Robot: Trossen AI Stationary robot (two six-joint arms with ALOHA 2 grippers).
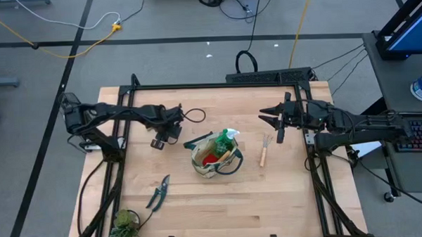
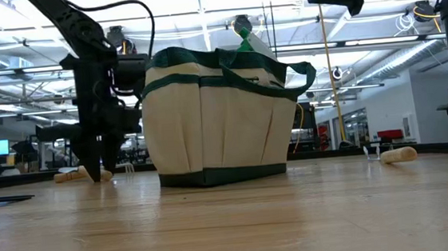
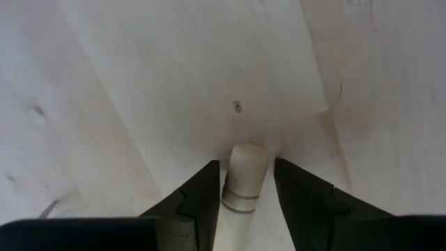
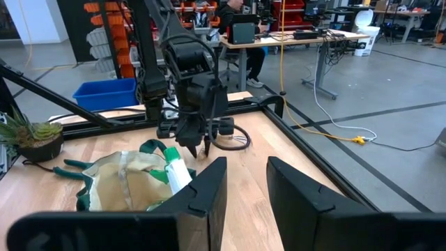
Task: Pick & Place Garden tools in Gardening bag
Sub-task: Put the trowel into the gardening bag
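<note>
The beige gardening bag (image 1: 214, 159) stands mid-table with a green spray bottle (image 1: 230, 137), a red glove (image 1: 209, 158) and a wooden handle in it. Left of the bag my left gripper (image 3: 247, 183) points down, open, close above the table. A pale wooden tool handle (image 3: 244, 174) lies flat on the table between its fingers, with a narrow gap on each side. The low view shows this handle (image 2: 72, 176) beside the left gripper (image 2: 97, 171). My right gripper (image 1: 273, 117) hangs level and open, high above the table's far right, with nothing in it.
A wooden-handled hand fork (image 1: 265, 151) lies right of the bag. Pruning shears (image 1: 157, 193) lie near the front left, and a small leafy plant (image 1: 124, 224) stands at the front-left corner. A black cable loop (image 1: 194, 117) lies by the left gripper. Dark frame rails (image 1: 217, 85) edge the table.
</note>
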